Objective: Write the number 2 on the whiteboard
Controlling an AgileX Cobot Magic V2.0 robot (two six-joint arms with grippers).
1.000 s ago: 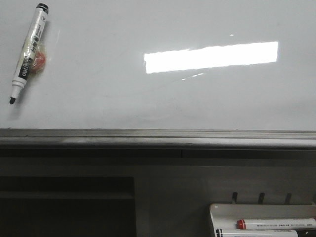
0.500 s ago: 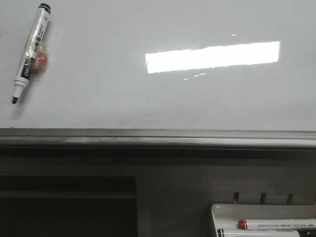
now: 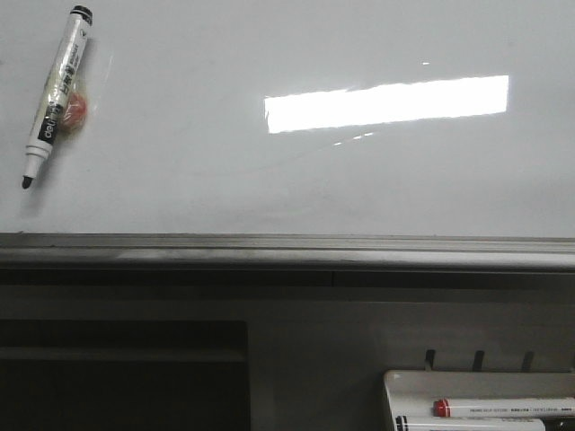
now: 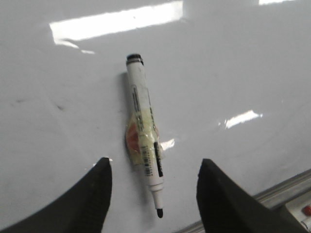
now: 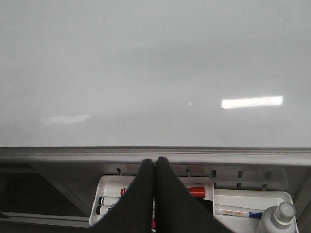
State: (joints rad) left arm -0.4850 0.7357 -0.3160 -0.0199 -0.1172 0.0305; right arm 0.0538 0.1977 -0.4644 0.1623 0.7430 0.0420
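The whiteboard [image 3: 269, 189] is bare, no digit yet; a black marker [image 4: 145, 145] lies near its left edge, lengthwise between the left pincer [image 4: 154, 191]'s wide-spread fingers. The right pincer [image 5: 155, 194] is closed, empty.

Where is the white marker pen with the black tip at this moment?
The white marker pen lies on the glossy whiteboard at the far left of the front view, uncapped, between the open left gripper's fingers, untouched.

1. Left gripper [image 4: 154, 182]: observed with both dark fingers [image 4: 90, 194] spread wide apart, jaws fully parted, nothing gripped between them.
2. Right gripper [image 5: 155, 194]: observed with fingers pressed together, tips touching, no gap visible.
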